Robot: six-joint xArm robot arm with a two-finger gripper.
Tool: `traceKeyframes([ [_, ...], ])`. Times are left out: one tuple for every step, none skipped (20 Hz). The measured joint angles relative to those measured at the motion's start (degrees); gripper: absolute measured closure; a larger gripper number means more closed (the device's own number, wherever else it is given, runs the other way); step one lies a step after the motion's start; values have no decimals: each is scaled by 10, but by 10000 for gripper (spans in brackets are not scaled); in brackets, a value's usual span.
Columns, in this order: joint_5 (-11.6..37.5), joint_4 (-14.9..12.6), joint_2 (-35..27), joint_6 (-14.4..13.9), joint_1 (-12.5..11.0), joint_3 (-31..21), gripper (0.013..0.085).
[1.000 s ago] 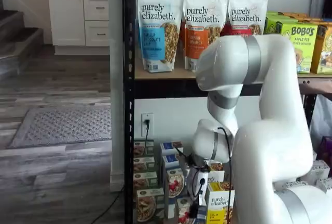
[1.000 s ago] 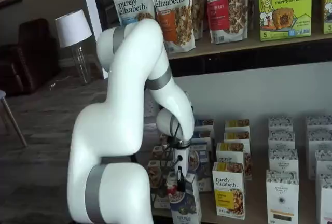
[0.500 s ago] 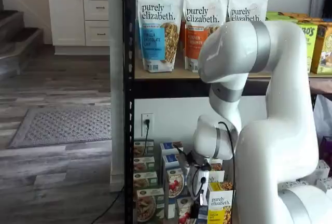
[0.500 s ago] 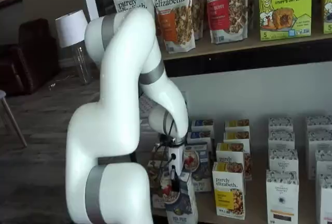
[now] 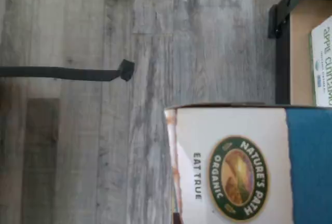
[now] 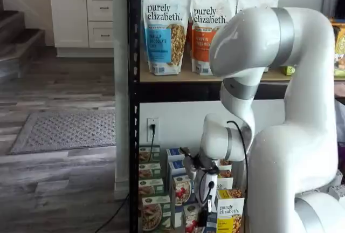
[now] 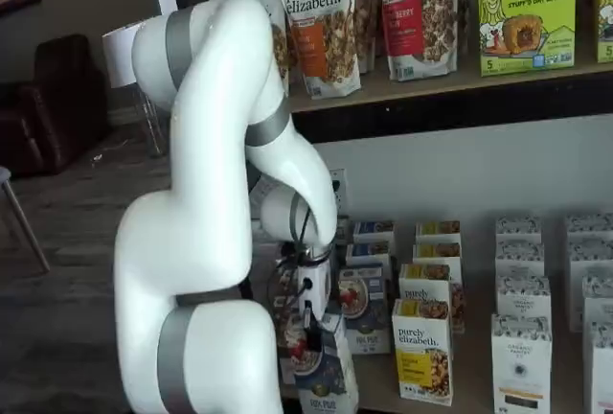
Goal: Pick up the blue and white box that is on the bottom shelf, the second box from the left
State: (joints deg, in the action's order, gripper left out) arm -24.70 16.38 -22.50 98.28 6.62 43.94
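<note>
Right now I have the arm folded low in front of the rack: the big white elbow link arches above the tan wooden level in both shelf views, and the forearm drops steeply to the wrist, which points down at the front of the bottom shelf. The gripper hangs beneath the white wrist body with its black fingers closed on the top of the blue and white box; I see no gap between fingers and carton. The box sits tilted, out in front of the row of cartons at the shelf's edge, its lower part cut off by the frame. In a shelf view the same gripper shows mostly as a dark finger with a cable looping beside it, low among the cartons. Through the wrist camera the box fills much of the picture turned on its side, white panel with a green round "Nature's Path Organic" seal and a blue band, with grey wood-plank floor beyond it and a black corner of the rack frame.
</note>
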Motion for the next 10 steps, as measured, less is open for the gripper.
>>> traceKeyframes([
  [-2, -5, 10, -6, 1, -7, 530],
  [-2, -7, 19, -10, 3, -14, 530],
  [-2, -8, 27, -12, 4, -21, 530],
  [-1, -10, 38, -16, 6, -30, 530],
  [2, -14, 48, -22, 8, -38, 530],
  [1, -22, 58, -31, 9, -45, 530],
  [-2, -33, 67, -42, 10, -50, 530],
  [-7, -46, 77, -55, 10, -56, 530],
  [-10, -57, 87, -66, 11, -63, 530],
  [-12, -67, 99, -77, 12, -70, 530],
])
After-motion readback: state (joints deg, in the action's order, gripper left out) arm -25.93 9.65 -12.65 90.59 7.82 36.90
